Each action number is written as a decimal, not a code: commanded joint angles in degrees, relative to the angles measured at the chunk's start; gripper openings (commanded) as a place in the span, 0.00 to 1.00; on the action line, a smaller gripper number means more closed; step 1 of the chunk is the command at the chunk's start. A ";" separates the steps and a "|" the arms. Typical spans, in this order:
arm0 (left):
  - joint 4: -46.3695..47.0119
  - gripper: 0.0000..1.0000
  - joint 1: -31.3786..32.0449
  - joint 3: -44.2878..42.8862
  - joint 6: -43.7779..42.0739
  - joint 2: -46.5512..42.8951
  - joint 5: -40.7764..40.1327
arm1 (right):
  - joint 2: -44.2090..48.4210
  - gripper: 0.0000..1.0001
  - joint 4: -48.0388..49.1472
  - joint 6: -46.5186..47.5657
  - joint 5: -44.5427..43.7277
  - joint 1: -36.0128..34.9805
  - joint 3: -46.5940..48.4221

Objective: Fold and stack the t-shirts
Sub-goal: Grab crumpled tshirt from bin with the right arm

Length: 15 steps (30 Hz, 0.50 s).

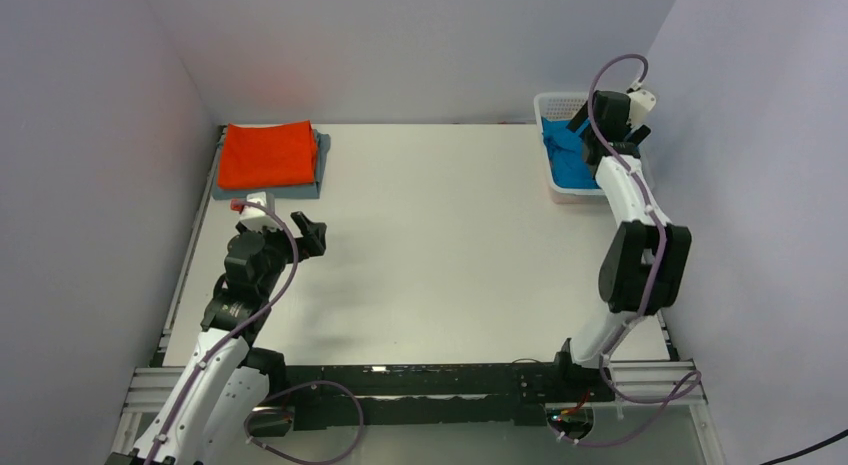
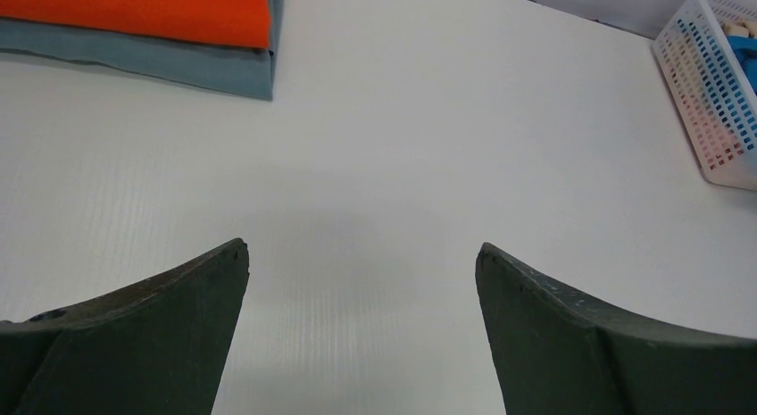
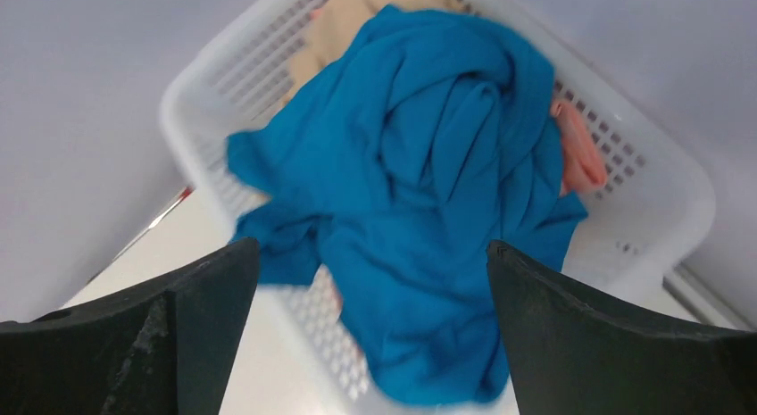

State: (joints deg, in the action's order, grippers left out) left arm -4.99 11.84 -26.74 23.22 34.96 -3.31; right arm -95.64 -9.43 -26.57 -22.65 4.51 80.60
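Loosely, teal-blue shirt over the basket rim

The orange t-shirt, at ten o'clock on the table, is bright orange all over, with no pattern. A grey t-shirt peeks out under it, a soft bluish grey. The table is plain white. At two o'clock the basket is white, with a pattern of little square holes. The blue t-shirt inside is deep teal-blue. A beige t-shirt shows at its twelve o'clock and a pink t-shirt at its three o'clock. The left gripper and right gripper are dark, almost black. The walls are pale lilac-grey.
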 commanded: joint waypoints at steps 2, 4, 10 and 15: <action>0.90 0.99 0.02 -2.15 -0.63 0.13 -1.69 | -14.01 0.98 -4.35 1.55 -3.92 2.40 14.91; 2.63 0.99 -0.03 -1.48 -0.46 0.83 -1.12 | -17.56 0.98 -2.38 3.50 -3.77 2.52 17.79; 2.05 0.99 -0.04 -2.41 -0.46 3.34 -1.50 | -27.40 0.98 -0.93 6.89 -5.62 3.35 24.88; 3.65 0.99 -0.06 -2.26 -0.34 4.42 -1.10 | -34.06 0.88 1.17 8.81 -2.69 4.70 29.35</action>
State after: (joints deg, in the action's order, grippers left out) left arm -4.10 11.84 -26.76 23.24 38.94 -4.21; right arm -126.06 -11.20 -20.78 -25.61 7.73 104.49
